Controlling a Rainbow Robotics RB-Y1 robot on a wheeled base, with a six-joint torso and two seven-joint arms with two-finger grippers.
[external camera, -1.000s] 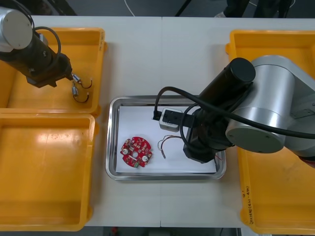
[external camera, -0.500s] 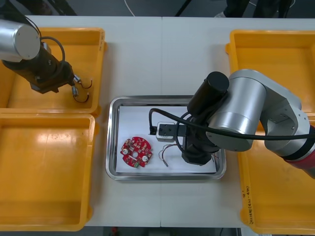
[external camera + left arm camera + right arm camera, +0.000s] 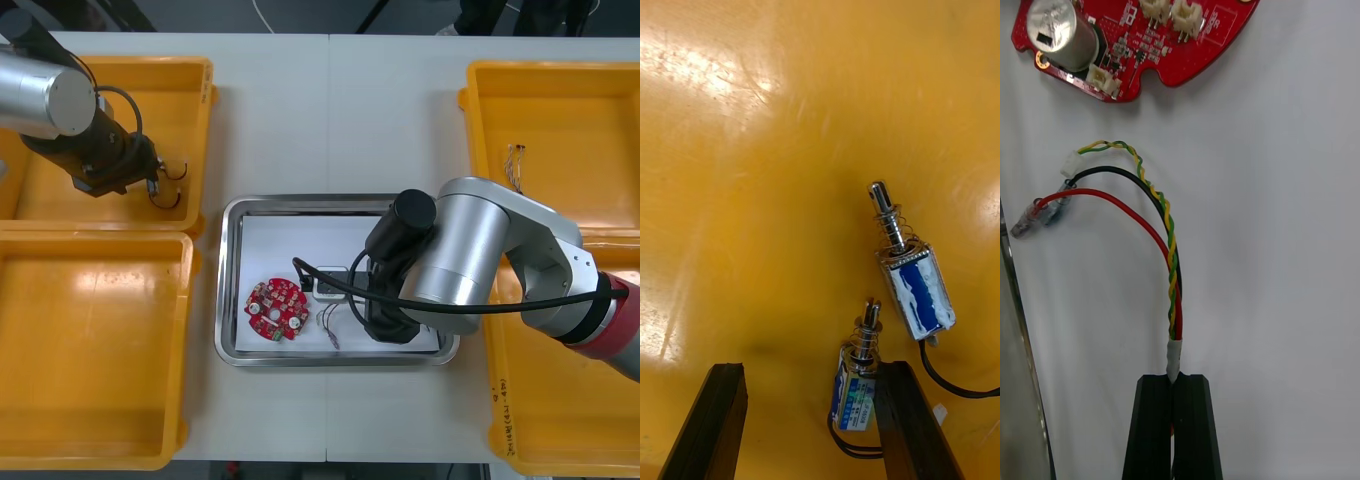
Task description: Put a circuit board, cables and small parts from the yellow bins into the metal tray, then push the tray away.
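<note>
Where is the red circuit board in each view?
Front view: circuit board in the metal tray's left half.
Right wrist view: circuit board beyond the cable the right gripper holds.
Left wrist view: not in it; left gripper at small metal parts.
Shared landmark: that cable.

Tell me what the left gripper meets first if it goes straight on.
Probably the nearer small metal part, just inside one finger of the open left gripper; otherwise the yellow bin's floor. Depth is unclear.
</note>
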